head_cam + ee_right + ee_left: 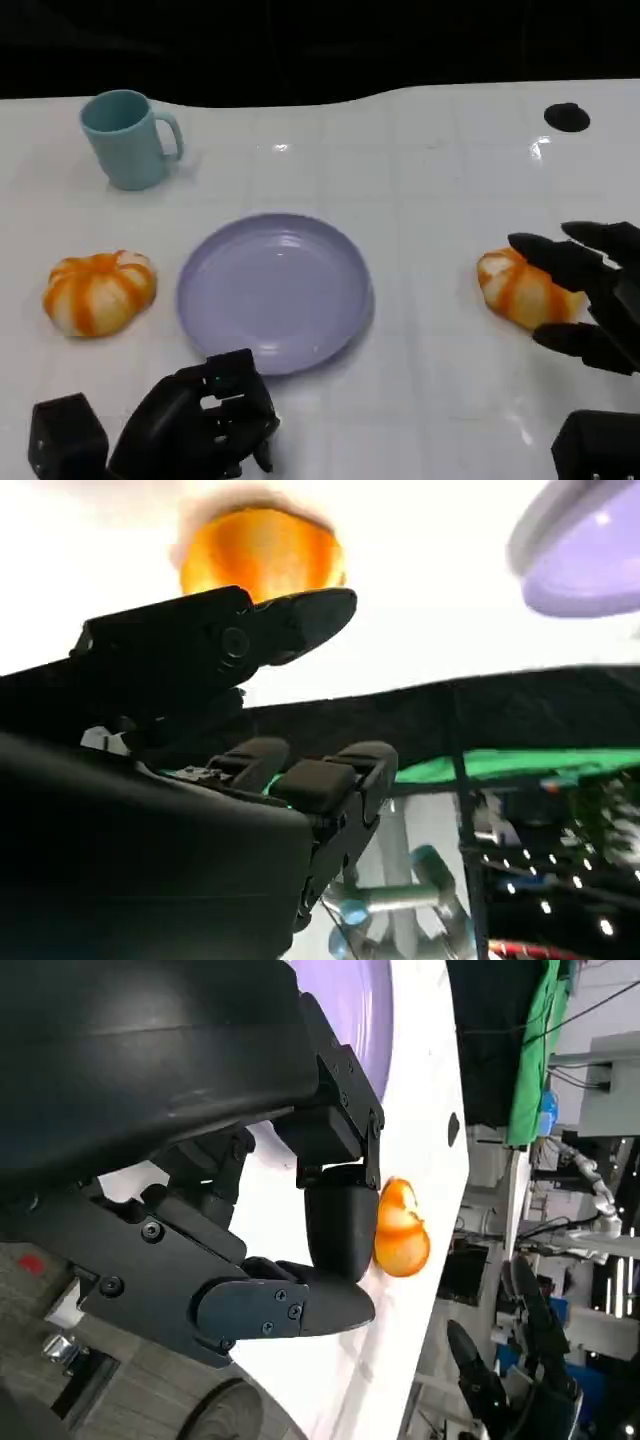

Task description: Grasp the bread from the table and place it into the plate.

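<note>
Two orange-and-white striped breads lie on the white table. One bread [100, 292] sits left of the purple plate [275, 290]. The other bread [518, 288] [400, 1230] [262, 550] lies right of the plate, and my right hand [590, 295] reaches around it from the right with fingers spread above and in front of it. This bread still rests on the table, and I cannot tell whether the fingers [300, 615] touch it. My left hand [205, 420] lies near the front edge below the plate, fingers curled in and holding nothing. The plate [590, 560] holds nothing.
A teal mug [128, 138] stands at the back left. A small black round disc [567, 117] lies at the back right of the table [440, 180]. The table's far edge borders a dark background.
</note>
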Robot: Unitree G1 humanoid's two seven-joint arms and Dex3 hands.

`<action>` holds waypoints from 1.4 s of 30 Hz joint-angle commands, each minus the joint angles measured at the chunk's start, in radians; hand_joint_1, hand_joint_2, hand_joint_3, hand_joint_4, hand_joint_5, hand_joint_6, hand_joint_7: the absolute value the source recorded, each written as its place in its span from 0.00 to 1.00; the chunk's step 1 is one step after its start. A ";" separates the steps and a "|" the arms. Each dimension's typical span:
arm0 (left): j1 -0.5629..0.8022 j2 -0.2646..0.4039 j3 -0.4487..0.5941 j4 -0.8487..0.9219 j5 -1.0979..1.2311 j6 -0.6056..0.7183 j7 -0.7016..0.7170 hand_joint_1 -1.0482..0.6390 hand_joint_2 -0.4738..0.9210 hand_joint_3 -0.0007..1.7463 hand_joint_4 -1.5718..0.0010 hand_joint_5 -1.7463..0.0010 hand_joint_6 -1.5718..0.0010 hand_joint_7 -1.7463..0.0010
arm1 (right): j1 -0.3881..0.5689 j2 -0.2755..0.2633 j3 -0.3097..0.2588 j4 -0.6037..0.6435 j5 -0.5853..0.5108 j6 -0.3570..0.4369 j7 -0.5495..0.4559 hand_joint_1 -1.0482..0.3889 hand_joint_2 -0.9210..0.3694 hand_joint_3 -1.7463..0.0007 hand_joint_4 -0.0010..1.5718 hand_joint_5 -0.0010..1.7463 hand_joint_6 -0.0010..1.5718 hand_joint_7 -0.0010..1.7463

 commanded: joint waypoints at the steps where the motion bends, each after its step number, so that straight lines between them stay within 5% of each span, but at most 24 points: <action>1: -0.002 0.011 0.005 0.008 -0.001 -0.009 -0.007 0.31 0.86 0.31 0.50 0.00 0.51 0.20 | -0.033 -0.020 0.026 -0.007 -0.039 0.069 0.053 0.31 0.00 0.99 0.07 0.12 0.17 0.00; 22: 0.002 0.006 0.000 0.002 0.006 -0.022 -0.001 0.30 0.82 0.36 0.49 0.00 0.51 0.19 | -0.281 0.015 0.192 0.298 -0.074 0.162 0.085 0.31 0.06 1.00 0.11 0.15 0.21 0.01; 42: 0.017 0.003 -0.002 -0.019 -0.001 -0.011 0.001 0.31 0.81 0.37 0.49 0.00 0.51 0.20 | -0.397 0.061 0.305 0.522 -0.054 0.233 0.156 0.37 0.05 1.00 0.18 0.08 0.25 0.01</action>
